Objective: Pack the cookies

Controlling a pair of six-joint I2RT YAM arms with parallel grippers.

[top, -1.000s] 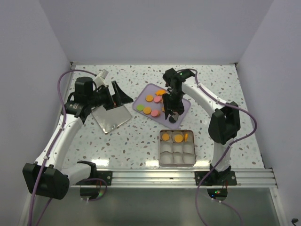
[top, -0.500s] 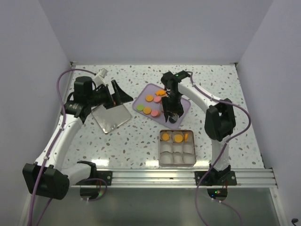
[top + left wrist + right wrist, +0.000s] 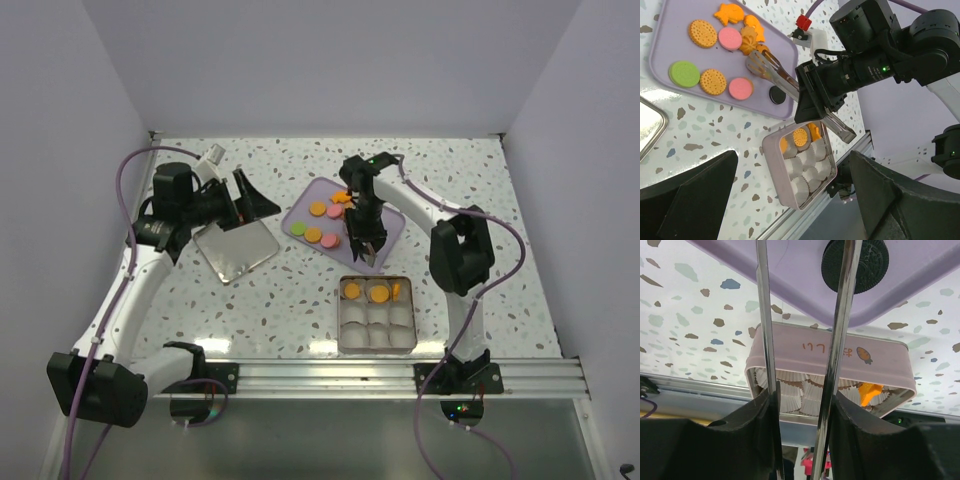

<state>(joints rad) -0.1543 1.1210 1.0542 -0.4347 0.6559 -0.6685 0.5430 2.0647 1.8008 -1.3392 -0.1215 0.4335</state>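
Several cookies [image 3: 318,210], orange, pink and green, lie on the lilac tray [image 3: 396,222]. A black cookie [image 3: 776,94] rests near the tray's front edge. My right gripper [image 3: 364,244] hangs over that edge, shut on metal tongs [image 3: 771,71]. The tongs' spoon tips sit by the orange cookies [image 3: 751,39] at the tray's back, with nothing between them. In the right wrist view the black cookie [image 3: 871,262] shows behind one tong arm [image 3: 840,335]. My left gripper [image 3: 255,200] is open and holds nothing, left of the tray.
The square tin [image 3: 343,318] with paper cups stands in front of the tray; three orange cookies [image 3: 378,292] fill its back row. A shiny flat lid [image 3: 237,250] lies under my left gripper. The metal rail [image 3: 320,375] runs along the near edge.
My right gripper has shifted slightly down over the tray's front edge, now covering the black cookie from above, and squeezed the tongs narrower. The left arm has barely moved.
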